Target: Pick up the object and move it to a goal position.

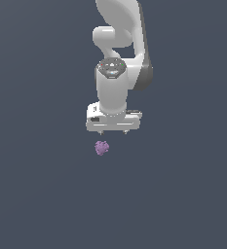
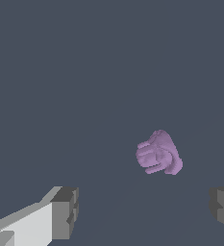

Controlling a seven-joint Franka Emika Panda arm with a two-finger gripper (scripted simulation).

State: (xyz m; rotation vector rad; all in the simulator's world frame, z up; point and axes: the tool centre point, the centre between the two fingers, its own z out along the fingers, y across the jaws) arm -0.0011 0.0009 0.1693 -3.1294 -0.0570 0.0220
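Nothing lies on the plain grey surface [image 1: 42, 194] around the object [image 1: 101, 148]; no edge of it shows; my path is unobstructed. The object, lilac and knobby, lies just below my gripper [image 1: 113, 132] in the exterior view, apart from it; its long axis is unclear there. The wrist view shows its knobs [image 2: 147, 156] and my fingers [image 2: 65, 214] spread wide, holding nothing.
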